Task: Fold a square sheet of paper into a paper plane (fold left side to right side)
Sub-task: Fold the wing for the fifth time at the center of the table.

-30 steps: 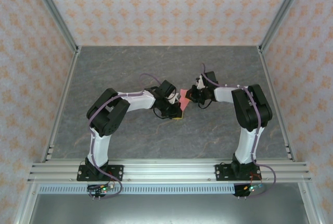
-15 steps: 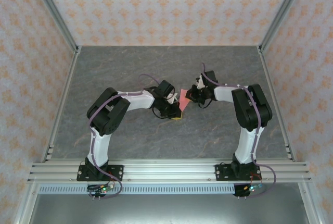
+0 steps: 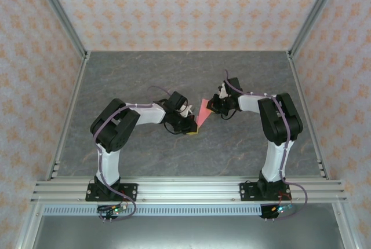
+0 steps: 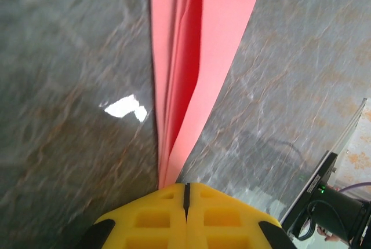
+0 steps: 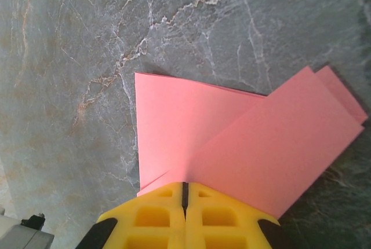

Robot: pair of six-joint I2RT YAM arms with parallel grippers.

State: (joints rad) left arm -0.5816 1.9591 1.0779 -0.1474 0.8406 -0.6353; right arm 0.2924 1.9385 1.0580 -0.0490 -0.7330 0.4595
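Observation:
The salmon-pink sheet of paper (image 3: 202, 113) lies mid-table between the two arms, folded into a narrow, layered, pointed shape. In the left wrist view the paper (image 4: 191, 58) runs straight away from my left gripper (image 4: 186, 190), whose yellow jaws are shut, and its near end sits right at their tips. My left gripper (image 3: 192, 130) is at the paper's near end. My right gripper (image 3: 212, 105) is at the far right side, jaws shut, with its tips (image 5: 185, 186) resting over the edge of the flat folded paper (image 5: 232, 139). No paper shows between either pair of jaws.
The grey marble-patterned table top (image 3: 145, 75) is framed by aluminium posts and patterned walls. An aluminium rail (image 3: 185, 190) carrying both arm bases runs along the near edge.
My left gripper has drawn back to the left, uncovering more of the pink paper. The right arm has stayed still.

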